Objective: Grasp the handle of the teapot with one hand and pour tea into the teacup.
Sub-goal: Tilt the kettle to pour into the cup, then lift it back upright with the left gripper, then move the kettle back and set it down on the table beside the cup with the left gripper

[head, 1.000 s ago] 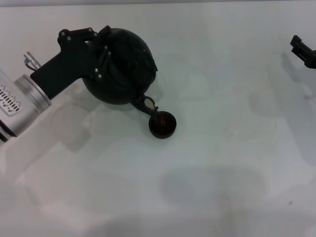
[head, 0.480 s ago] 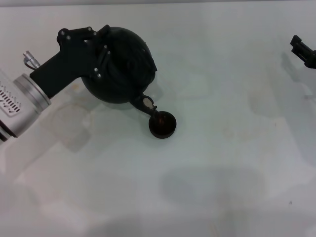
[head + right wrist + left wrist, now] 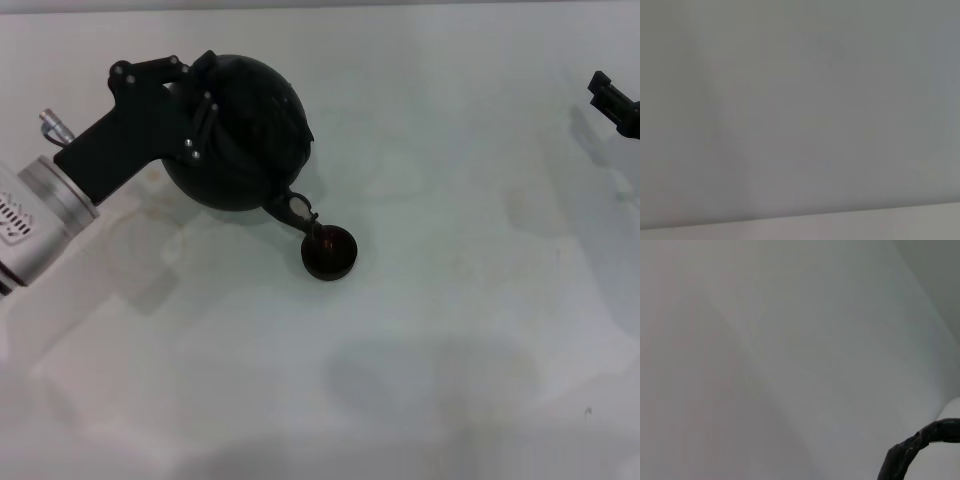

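Note:
The large black teapot (image 3: 250, 135) hangs tilted at the back left of the head view, its spout (image 3: 298, 210) dipped over the rim of the small dark teacup (image 3: 329, 253) on the white table. My left gripper (image 3: 200, 110) is shut on the handle at the pot's top, and the gripper body hides most of that handle in the head view. A dark textured curve of the handle (image 3: 912, 447) shows in the left wrist view. My right gripper (image 3: 612, 100) sits parked at the far right edge.
The white table (image 3: 450, 330) spreads wide in front of and to the right of the cup. The right wrist view shows only a bare pale surface.
The left gripper and teapot have shifted slightly up and left, with the spout still over the teacup. The right arm has not moved.

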